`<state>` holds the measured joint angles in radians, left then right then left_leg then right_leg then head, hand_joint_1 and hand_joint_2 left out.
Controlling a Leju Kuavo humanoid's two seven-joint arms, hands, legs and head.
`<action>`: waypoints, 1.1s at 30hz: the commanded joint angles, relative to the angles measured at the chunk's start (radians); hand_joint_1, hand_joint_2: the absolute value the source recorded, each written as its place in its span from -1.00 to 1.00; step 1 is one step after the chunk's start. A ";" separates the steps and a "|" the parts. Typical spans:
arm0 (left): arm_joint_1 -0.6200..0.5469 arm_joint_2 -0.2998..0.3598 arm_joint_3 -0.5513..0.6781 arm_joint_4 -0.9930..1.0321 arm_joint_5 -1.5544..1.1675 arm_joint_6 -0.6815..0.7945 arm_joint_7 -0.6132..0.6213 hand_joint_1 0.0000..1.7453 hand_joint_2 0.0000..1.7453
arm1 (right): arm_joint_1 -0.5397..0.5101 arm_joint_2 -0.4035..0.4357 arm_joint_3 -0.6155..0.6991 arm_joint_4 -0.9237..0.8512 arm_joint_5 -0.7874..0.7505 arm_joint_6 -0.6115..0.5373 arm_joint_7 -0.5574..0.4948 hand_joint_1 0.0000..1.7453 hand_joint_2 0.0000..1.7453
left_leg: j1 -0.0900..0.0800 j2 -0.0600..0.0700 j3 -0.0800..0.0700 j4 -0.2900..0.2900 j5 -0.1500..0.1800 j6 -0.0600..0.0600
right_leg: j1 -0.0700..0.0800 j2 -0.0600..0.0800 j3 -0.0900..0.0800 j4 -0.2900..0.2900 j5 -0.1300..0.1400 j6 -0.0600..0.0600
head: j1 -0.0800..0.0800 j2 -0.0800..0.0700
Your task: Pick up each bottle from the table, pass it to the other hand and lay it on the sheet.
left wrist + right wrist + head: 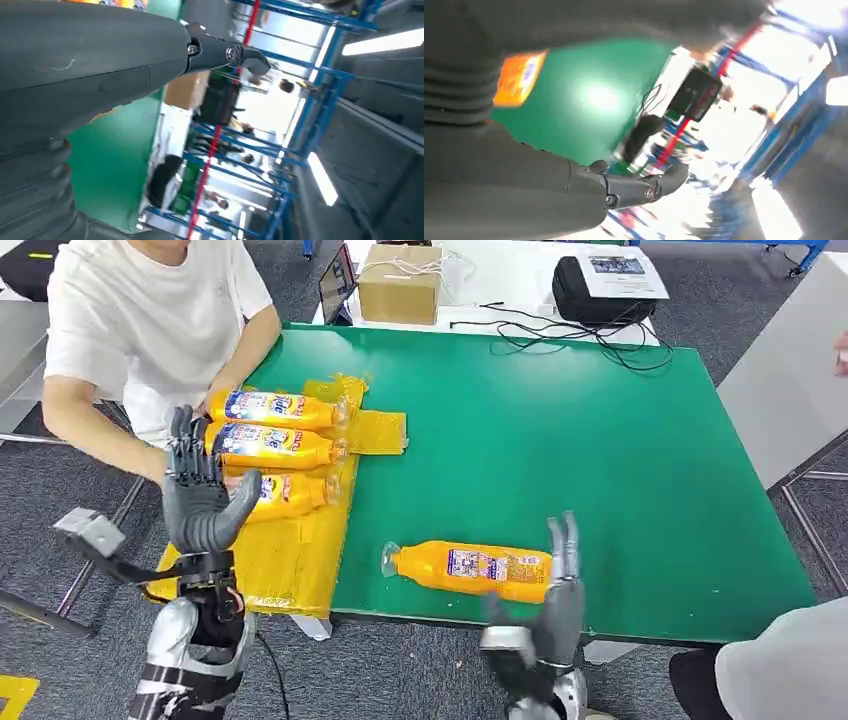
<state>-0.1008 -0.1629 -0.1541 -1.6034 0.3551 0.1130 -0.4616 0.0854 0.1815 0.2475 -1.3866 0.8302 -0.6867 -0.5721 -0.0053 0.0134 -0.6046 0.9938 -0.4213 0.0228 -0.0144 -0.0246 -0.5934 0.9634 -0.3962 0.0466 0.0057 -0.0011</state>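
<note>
Both hands were empty with fingers spread: the left hand (200, 495) was raised over the near end of the sheet, the right hand (556, 600) upright just beside the lone bottle. Largest was the green table (560, 430), then the yellow sheet (290, 550) along its left side, where three orange bottles (275, 445) lay side by side. A person (150, 330) sat behind the sheet, a hand on the farthest bottle. Right of the sheet, near the table's front edge, one bottle (470, 568) lay on its side, cap toward the sheet. It looked full, so fairly heavy, stiff and slippery; gripping across the labelled middle seemed safest.
</note>
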 commanded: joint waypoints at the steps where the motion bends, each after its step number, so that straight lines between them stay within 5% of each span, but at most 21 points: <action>1: 0.097 -0.007 -0.086 -0.059 -0.084 0.111 -0.029 -1.00 1.00 | -0.259 -0.120 0.020 0.417 0.190 -0.001 0.202 -1.00 1.00 | 0.001 0.003 0.003 -0.001 -0.001 -0.001 | 0.001 0.005 0.003 -0.002 0.001 -0.001 | 0.000 0.000; 9: 0.054 -0.015 -0.131 -0.018 -0.130 0.158 -0.007 -1.00 1.00 | -0.319 -0.208 0.104 0.566 0.238 0.104 0.300 -1.00 1.00 | 0.000 -0.003 0.003 -0.001 0.002 0.000 | 0.000 -0.001 0.003 -0.002 0.001 -0.001 | 0.000 0.000; 29: 0.079 0.008 -0.183 -0.010 -0.226 0.213 0.071 -1.00 1.00 | -0.415 -0.190 0.164 0.674 0.315 0.261 0.480 -1.00 1.00 | 0.001 0.001 0.005 0.000 0.000 -0.001 | 0.001 0.004 0.004 -0.001 0.000 -0.002 | 0.000 0.000; 33: 0.089 0.015 -0.177 -0.010 -0.079 0.102 0.191 -1.00 1.00 | -0.434 -0.195 0.173 0.709 0.333 0.236 0.510 -1.00 1.00 | 0.001 0.001 0.005 0.000 0.000 0.000 | 0.001 0.003 0.004 -0.001 0.001 -0.001 | 0.000 0.000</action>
<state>-0.0135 -0.1843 -0.3193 -1.6327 0.1327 0.3212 -0.3929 -0.2941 -0.0019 0.3639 -0.8205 1.1471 -0.4440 -0.0987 -0.0054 0.0151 -0.6027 0.9941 -0.4203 0.0236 -0.0142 -0.0226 -0.5925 0.9634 -0.3951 0.0466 0.0057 -0.0011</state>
